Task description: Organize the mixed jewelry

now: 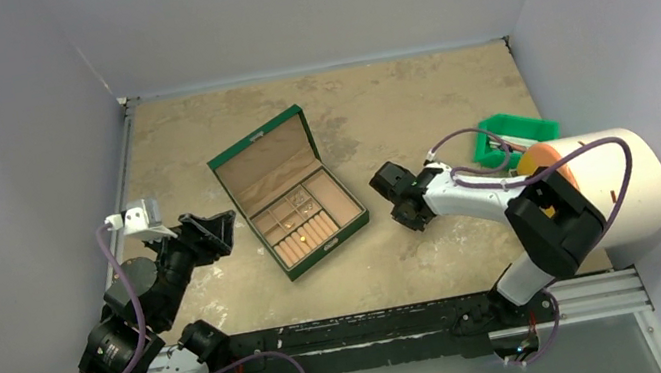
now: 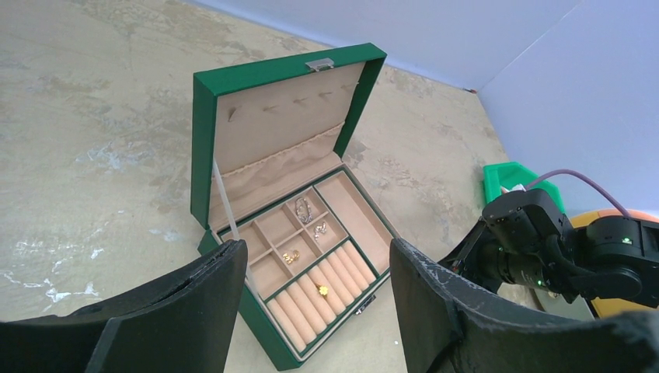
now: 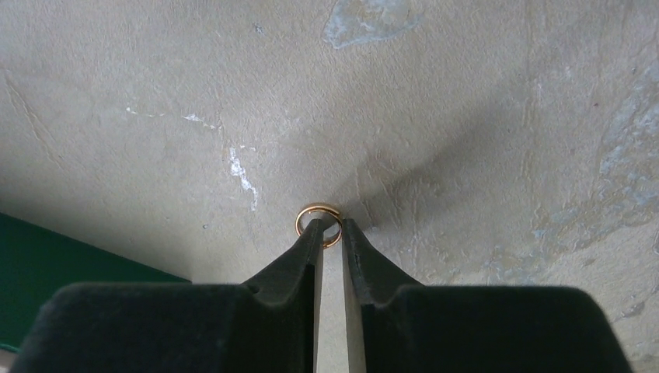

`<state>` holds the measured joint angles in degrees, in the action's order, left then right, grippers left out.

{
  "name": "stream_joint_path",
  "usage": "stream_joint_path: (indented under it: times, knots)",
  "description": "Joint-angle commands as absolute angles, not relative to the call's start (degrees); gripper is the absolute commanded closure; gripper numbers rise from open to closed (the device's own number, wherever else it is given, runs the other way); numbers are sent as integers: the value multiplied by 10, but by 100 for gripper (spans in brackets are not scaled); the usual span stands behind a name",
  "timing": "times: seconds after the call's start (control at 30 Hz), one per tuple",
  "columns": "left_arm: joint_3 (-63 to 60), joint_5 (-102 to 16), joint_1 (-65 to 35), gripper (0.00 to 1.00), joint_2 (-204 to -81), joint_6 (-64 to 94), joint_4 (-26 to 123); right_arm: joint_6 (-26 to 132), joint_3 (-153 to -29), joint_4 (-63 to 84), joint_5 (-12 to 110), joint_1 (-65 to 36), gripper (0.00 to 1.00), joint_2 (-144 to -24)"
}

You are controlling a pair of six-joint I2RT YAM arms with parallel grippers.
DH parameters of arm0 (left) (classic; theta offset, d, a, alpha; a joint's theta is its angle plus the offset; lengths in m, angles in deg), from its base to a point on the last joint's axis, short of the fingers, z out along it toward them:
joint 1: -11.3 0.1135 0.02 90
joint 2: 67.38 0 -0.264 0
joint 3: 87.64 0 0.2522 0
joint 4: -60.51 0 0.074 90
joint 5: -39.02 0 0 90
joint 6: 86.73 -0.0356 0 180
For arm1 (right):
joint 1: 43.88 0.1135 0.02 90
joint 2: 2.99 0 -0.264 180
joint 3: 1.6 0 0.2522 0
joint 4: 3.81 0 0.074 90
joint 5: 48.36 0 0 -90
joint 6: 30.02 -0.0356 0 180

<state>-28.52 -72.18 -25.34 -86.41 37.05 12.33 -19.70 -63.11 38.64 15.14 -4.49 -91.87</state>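
Top external: fixed, high behind the 2 arm bases (image 1: 205,341), looking down on the whole table (image 1: 414,102). Left wrist: low, oblique, mid-range, facing across the open green jewelry box (image 2: 311,256) toward the right arm (image 2: 528,233); top view shares both. Right wrist: very close, nearly straight down at bare table, gold ring (image 3: 319,206) centered.

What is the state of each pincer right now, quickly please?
Left pincer: wide open, holding nothing.
Right pincer: narrowly open, tips astride the rim of the gold ring, not yet clamped.
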Motion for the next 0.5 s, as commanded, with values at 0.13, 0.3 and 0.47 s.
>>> stream_joint_path:
  times: [0.13, 0.3, 0.47]
  knots:
    - [-286, -710, -245, 33, -871, 361, 149, -162, -658, 414, 160, -34, 85, -940]
    - [-286, -704, -242, 33, -873, 361, 151, -151, -678, 441, 155, -10, 85, -962]
    - [-286, -701, -238, 33, -872, 360, 152, -137, -691, 452, 150, 23, 85, -980]
